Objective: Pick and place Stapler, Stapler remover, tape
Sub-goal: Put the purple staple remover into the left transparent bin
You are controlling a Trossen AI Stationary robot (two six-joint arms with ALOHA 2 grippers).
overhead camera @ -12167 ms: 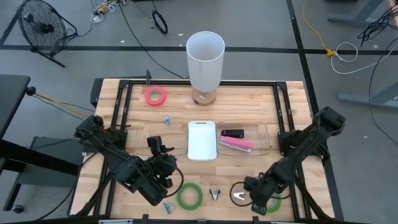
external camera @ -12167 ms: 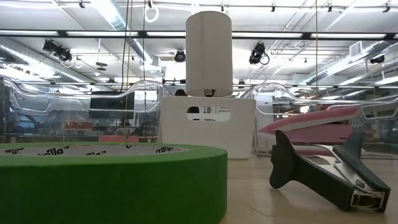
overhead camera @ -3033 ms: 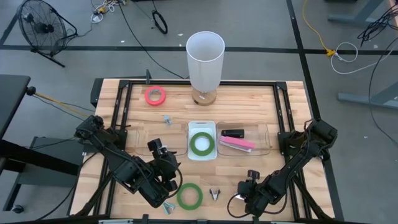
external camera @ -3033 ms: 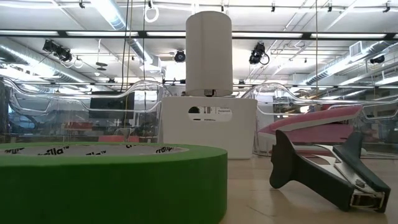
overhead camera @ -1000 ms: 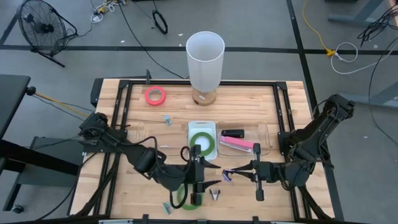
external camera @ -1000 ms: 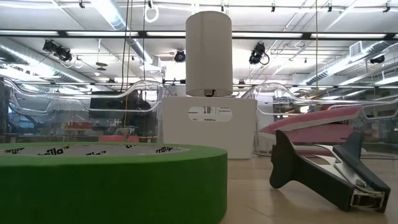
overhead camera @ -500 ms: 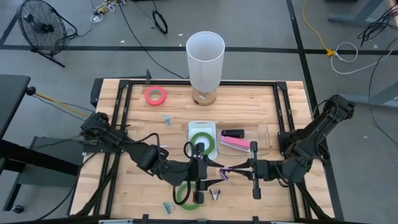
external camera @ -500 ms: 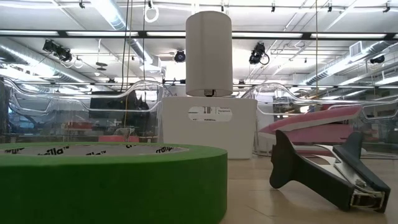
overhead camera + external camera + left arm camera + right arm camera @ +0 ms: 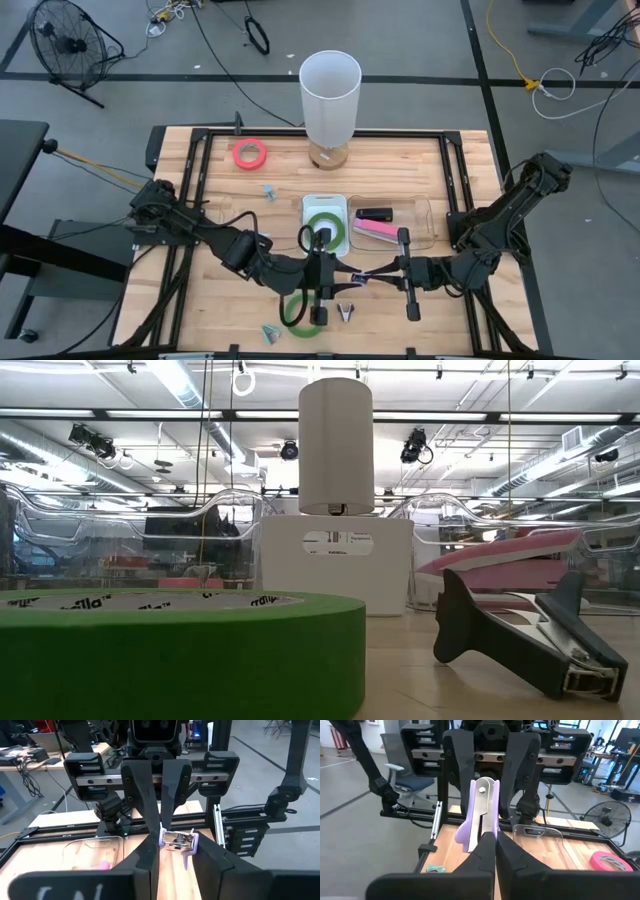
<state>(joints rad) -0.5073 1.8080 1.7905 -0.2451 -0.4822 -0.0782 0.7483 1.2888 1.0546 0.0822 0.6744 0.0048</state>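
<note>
Nearest to the front edge of the wooden table (image 9: 200,150) lies a green tape roll (image 9: 297,312), partly under the left arm, and just right of it a small black staple remover (image 9: 346,313) rests on the wood. In the low view this green roll (image 9: 180,650) fills the foreground, with the black remover (image 9: 525,635) lying to its right.

A little farther in, the two arms meet nose to nose above the table. The right gripper (image 9: 366,277) has its fingers pressed together on a purple staple remover (image 9: 362,277), held in the air. In the right wrist view this purple remover (image 9: 481,812) stands up from between the closed fingertips (image 9: 489,851). The left gripper (image 9: 330,277) faces it with its fingers spread, one on each side of the remover (image 9: 176,841); I cannot tell whether they touch it.

Beyond them, a second green tape roll (image 9: 323,229) lies in a white tray (image 9: 325,203). To the right, a clear tray (image 9: 425,215) holds a pink stapler (image 9: 378,232) and a black stapler (image 9: 374,214). At the far edge stands a tall white cylinder (image 9: 330,95), and far left lies the pinkish red tape roll (image 9: 250,154).
</note>
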